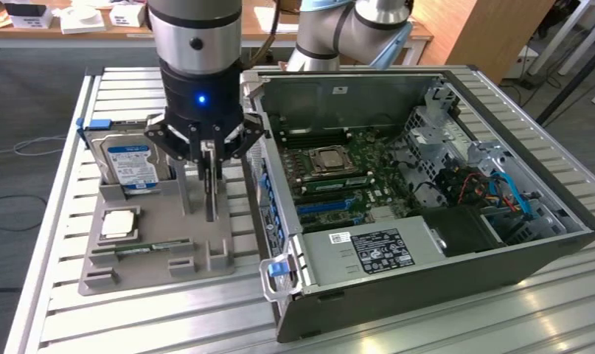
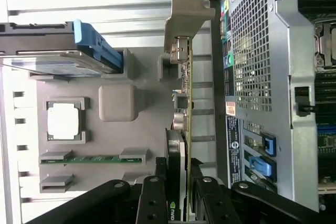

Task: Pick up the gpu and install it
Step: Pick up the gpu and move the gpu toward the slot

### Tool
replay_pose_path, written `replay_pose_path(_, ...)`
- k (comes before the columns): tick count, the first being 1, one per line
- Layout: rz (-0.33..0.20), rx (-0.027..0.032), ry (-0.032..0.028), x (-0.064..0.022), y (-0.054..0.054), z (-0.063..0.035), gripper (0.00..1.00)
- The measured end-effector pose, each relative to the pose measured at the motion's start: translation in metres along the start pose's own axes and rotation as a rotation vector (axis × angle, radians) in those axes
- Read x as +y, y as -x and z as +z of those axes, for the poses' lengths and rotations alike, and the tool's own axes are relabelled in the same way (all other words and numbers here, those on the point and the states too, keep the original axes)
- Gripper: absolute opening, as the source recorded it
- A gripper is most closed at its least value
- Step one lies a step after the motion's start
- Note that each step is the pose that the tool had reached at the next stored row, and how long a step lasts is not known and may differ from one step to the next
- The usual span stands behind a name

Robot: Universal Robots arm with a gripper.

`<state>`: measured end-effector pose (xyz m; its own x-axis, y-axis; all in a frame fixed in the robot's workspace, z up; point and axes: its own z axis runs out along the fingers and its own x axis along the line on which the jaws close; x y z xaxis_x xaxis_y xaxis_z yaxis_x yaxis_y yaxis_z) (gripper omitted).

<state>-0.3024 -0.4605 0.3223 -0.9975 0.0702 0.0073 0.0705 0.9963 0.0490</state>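
The gpu (image 1: 211, 193) hangs edge-on below my gripper (image 1: 211, 151), a thin dark card standing vertically over the grey holder tray (image 1: 150, 269). Its lower edge is close to the tray; I cannot tell whether it still touches. In the wrist view the gpu (image 2: 184, 103) runs as a narrow green-edged strip, with its pale metal bracket (image 2: 186, 14) at the far end. My gripper (image 2: 181, 205) is shut on the card, and one black finger (image 2: 153, 200) presses each face. The open computer case (image 1: 425, 184) stands just beside the card, on the exterior view's right.
On the tray stand a silver hard drive (image 1: 130, 158) with a blue-white label, a CPU (image 1: 118, 223) and a narrow green memory stick (image 1: 144, 249). The case holds the motherboard (image 1: 346, 177) and power supply (image 1: 371, 251). Its perforated rear wall (image 2: 257, 51) is close to the card.
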Motion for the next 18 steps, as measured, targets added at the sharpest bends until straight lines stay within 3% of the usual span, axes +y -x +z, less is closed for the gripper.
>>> replay_pose_path(18, -0.006, 0.0003, 0.0, 0.0039, -0.001, -0.0791, 0.27)
